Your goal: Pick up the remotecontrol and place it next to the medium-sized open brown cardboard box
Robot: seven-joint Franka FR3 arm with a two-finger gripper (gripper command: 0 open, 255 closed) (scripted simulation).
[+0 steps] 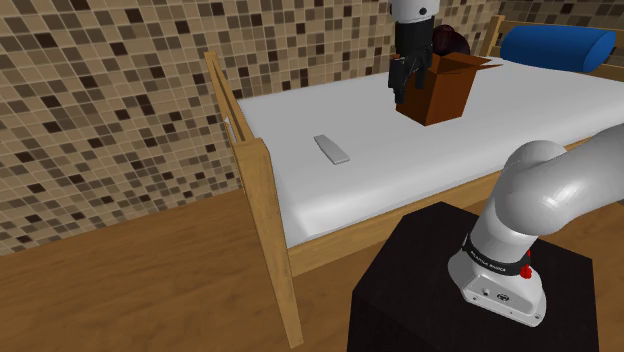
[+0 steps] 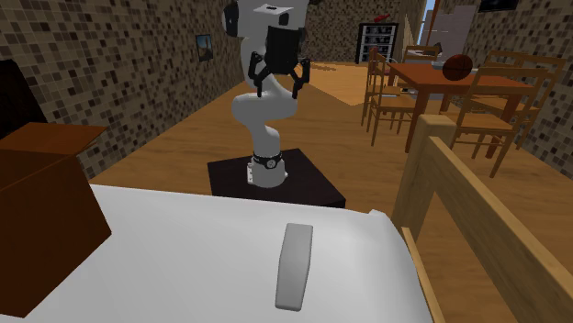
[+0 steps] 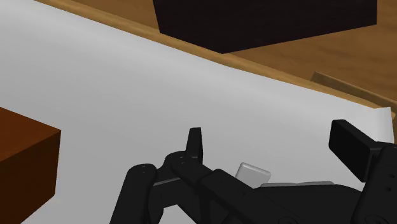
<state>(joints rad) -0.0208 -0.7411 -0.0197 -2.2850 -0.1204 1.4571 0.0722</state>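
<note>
Nearest us sits the black stand [image 1: 415,290]. Beyond it, on the bed [image 1: 420,170], we see the grey remote control [image 1: 331,148] lying flat, well apart from the open brown box [image 1: 440,92] farther back. Our end effector [image 2: 278,90] hangs above the bed, fingers spread, holding nothing.

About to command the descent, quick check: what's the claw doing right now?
Claw: open, holding nothing. The grey remote control lies free on the white bed.
</note>
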